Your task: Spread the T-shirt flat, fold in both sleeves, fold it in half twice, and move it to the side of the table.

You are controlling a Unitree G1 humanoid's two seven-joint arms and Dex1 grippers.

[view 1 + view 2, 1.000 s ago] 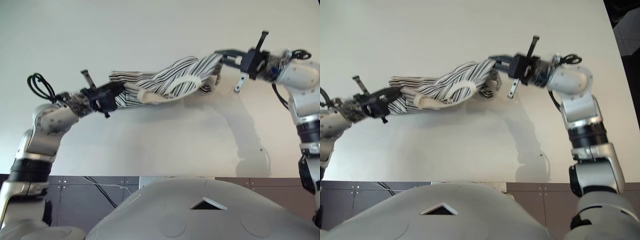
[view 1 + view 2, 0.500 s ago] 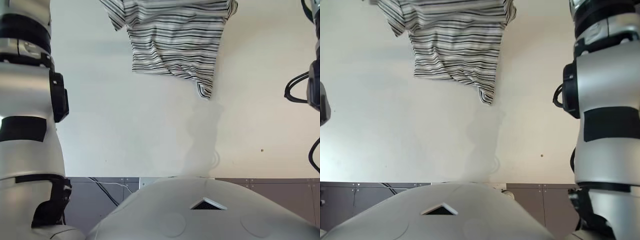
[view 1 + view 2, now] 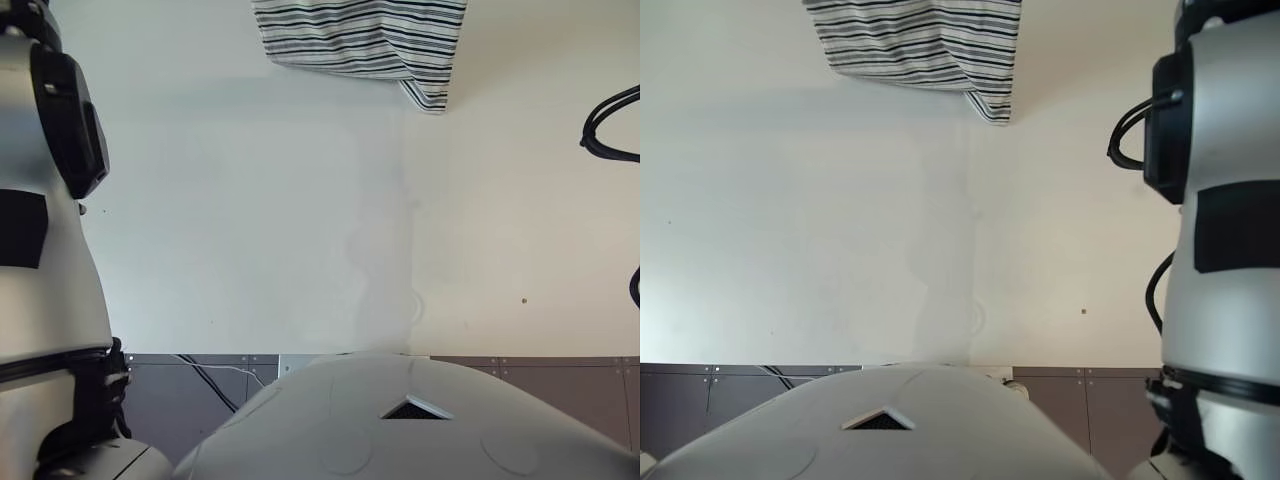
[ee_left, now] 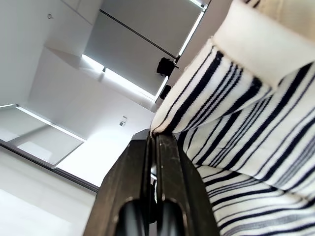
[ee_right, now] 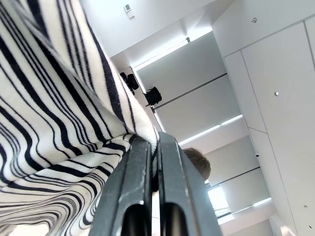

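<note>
There's the left gripper (image 4: 153, 137), its two dark fingers (image 4: 173, 169) pressed tight together with a fold of the striped T-shirt (image 4: 231, 118) nipped at the tips. Taking the fingertips as twelve o'clock, the cloth spills off toward two, cream band (image 4: 266, 49) and all. The ceiling light strips (image 4: 125, 81) glow behind.

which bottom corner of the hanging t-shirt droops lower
The corner on the robot's right: it sags into a folded point below the hem of the T-shirt, while the left corner sits higher.
</note>
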